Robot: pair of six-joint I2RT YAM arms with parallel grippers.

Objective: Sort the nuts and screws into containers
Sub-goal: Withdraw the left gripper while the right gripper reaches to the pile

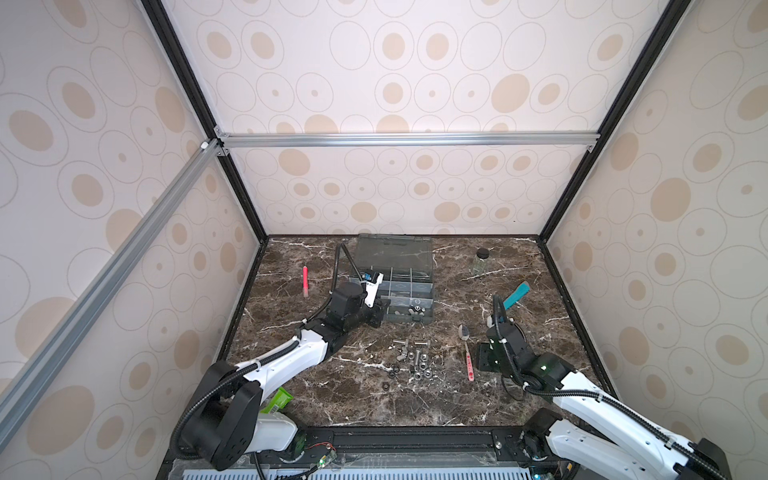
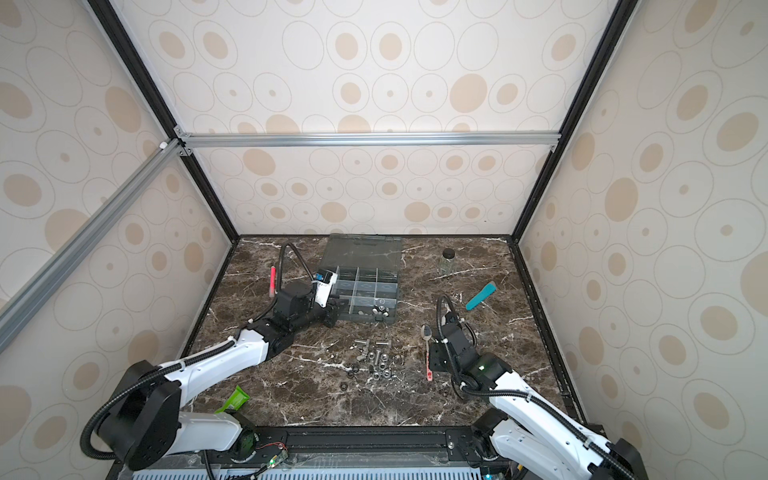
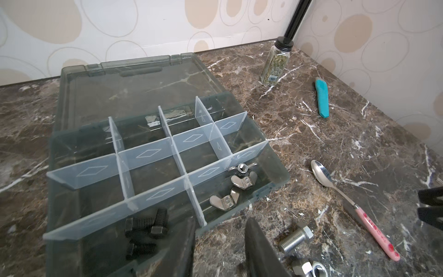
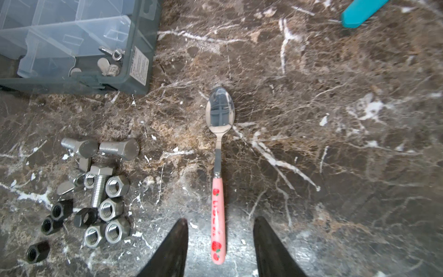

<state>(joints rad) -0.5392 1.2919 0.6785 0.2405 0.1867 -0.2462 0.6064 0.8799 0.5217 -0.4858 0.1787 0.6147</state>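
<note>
The left wrist view shows us three black screws [image 3: 146, 230] in a near compartment of the containers [image 3: 148, 153], hidden from the right wrist view, and wing nuts [image 3: 233, 189] in the next. The right wrist view shows plainly the silver screws [image 4: 100, 148] and nuts [image 4: 112, 208] heaped on the counter [image 4: 311, 144]. Our left claw [image 3: 221, 219] gapes empty just beside the black screws, and our right claw [image 4: 220, 218] gapes over the handle of the spoon [image 4: 220, 110], the heap near it.
</note>
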